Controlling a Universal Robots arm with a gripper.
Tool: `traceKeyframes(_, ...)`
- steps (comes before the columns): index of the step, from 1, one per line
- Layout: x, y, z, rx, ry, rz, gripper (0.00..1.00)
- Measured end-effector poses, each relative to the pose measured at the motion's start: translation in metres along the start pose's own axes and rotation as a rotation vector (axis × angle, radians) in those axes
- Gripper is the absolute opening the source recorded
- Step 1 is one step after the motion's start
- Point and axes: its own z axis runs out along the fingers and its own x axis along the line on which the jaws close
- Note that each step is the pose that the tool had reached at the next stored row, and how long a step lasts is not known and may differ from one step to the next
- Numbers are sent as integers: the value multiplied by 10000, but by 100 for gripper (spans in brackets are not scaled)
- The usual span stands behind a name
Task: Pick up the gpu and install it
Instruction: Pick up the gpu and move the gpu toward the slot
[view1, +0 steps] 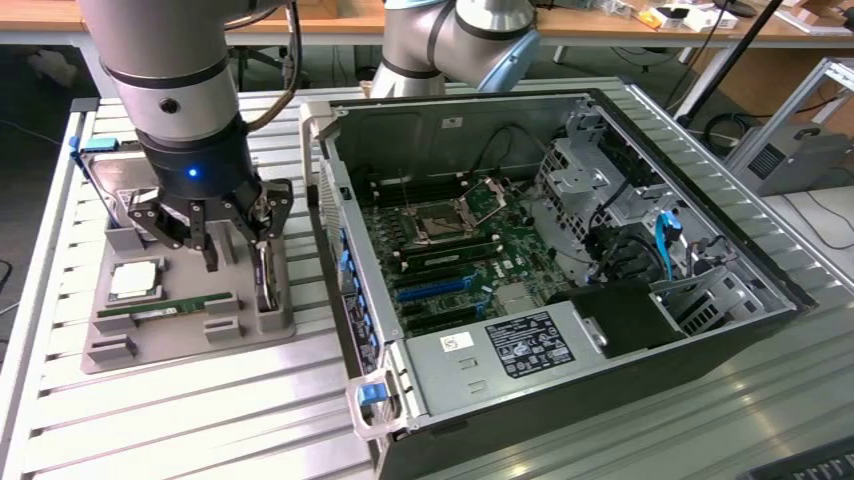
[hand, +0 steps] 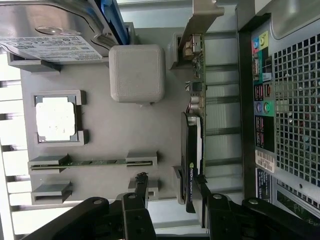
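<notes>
The gpu (view1: 271, 272) stands on its long edge in a slot at the side of the grey holder tray (view1: 174, 345) nearest the computer. The wrist view shows the gpu's (hand: 192, 150) black cooler, green board edge and silver end bracket. My gripper (view1: 224, 238) hangs open just above the tray, over the gpu's end farthest from the bracket. In the wrist view my gripper (hand: 171, 182) has one fingertip (hand: 141, 179) over the tray and the other (hand: 201, 187) beside the card. It holds nothing.
The tray (hand: 125, 130) also carries a hard drive (hand: 50, 35), a CPU chip (hand: 55, 118), a RAM stick (hand: 95, 162) and a grey block (hand: 137, 72). The open computer case (view1: 561, 260) lies close by on the exterior view's right, motherboard exposed. Everything rests on a slatted metal table (view1: 200, 420).
</notes>
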Motion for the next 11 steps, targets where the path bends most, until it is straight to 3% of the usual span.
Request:
traceKeyframes(4,-6,-1,-102,7,0,1,48)
traceKeyframes(11,-177,11,-84,22,202,-6,48)
